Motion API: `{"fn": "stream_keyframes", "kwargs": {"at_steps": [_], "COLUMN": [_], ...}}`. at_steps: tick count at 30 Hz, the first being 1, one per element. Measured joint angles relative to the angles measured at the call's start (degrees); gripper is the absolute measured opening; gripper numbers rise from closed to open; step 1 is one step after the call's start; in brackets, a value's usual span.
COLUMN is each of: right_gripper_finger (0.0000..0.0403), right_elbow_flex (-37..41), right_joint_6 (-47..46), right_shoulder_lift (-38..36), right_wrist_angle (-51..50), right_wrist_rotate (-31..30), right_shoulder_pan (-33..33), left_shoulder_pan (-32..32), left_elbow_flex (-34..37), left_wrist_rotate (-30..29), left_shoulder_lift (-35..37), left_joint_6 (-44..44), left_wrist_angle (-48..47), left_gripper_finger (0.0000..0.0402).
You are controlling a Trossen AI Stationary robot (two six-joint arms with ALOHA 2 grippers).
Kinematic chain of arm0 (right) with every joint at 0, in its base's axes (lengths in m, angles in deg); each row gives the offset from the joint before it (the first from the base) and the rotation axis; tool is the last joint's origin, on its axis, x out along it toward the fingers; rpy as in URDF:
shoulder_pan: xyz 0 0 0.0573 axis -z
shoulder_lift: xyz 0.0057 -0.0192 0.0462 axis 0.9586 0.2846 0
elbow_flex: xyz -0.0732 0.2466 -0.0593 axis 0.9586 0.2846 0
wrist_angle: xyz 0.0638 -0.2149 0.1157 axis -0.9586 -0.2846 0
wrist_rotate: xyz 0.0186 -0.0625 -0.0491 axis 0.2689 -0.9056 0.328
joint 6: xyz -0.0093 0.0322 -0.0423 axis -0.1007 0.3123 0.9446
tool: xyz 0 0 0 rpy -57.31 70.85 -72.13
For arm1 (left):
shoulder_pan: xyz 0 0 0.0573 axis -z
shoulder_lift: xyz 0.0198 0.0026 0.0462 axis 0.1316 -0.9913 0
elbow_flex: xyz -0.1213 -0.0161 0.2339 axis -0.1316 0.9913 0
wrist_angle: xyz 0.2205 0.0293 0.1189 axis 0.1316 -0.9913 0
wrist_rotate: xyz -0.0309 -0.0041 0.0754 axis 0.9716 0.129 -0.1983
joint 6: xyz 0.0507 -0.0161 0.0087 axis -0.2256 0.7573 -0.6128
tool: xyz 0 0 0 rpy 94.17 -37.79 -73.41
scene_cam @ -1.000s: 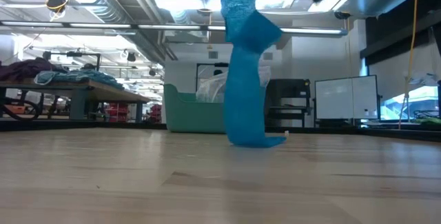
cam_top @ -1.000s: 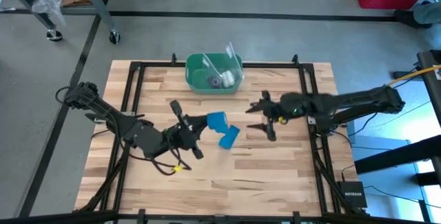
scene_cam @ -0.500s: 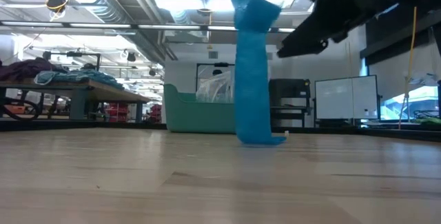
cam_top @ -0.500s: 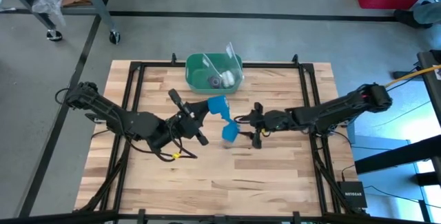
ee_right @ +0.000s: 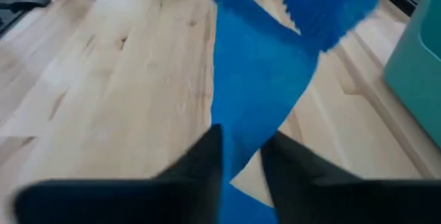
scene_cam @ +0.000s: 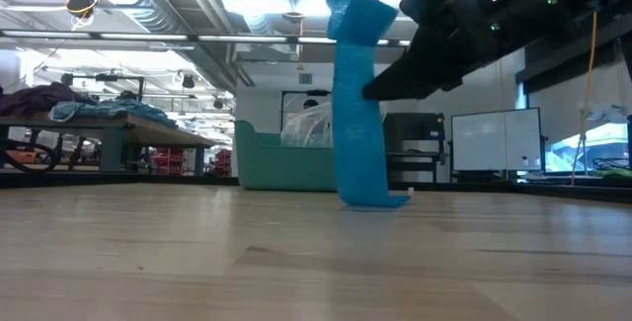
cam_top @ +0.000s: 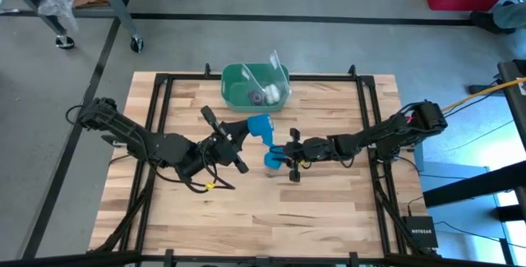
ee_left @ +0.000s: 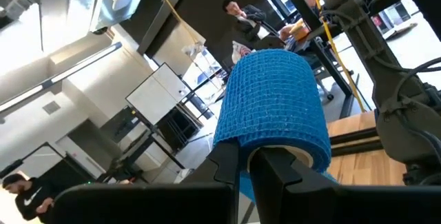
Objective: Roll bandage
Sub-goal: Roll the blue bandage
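Bandage (scene_cam: 357, 114) top cut off, right end effector (cam_top: 289, 156) blurred

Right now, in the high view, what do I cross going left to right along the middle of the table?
left gripper → bandage → right gripper; the green bin sits farther back, left out.
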Motion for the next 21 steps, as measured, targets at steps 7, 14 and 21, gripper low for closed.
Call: {"fn": "stream_keyframes", "kwargs": {"at_steps": [7,14,21], "right_gripper_finger": [0.0017,0.0014,0.0007], "right_elbow_flex": [-0.01,0.01,-0.03], "right_joint_6": [3.02,1.23,-0.70], "right_shoulder_lift": [-9.12,-27.40,-35.78], "right_wrist_angle": [-16.30,-30.19,-31.23], "right_wrist_rotate": [-3.04,7.52,20.54], "right_shoulder_pan": [-0.04,0.00,0.00], "left_shoulder_pan": [3.94,12.91,16.87], "left_elbow_flex": [0.00,0.00,-0.07], "left_wrist_rotate": [-4.03,-11.37,-8.65], "left_shoulder_lift": [0.21,3.34,4.41], "left_joint_6": [-1.55,-2.88,0.53], "left_wrist_angle": [-1.21,-8.43,-26.28], "left_gripper_finger": [0.0013,0.0013,0.0013]}}
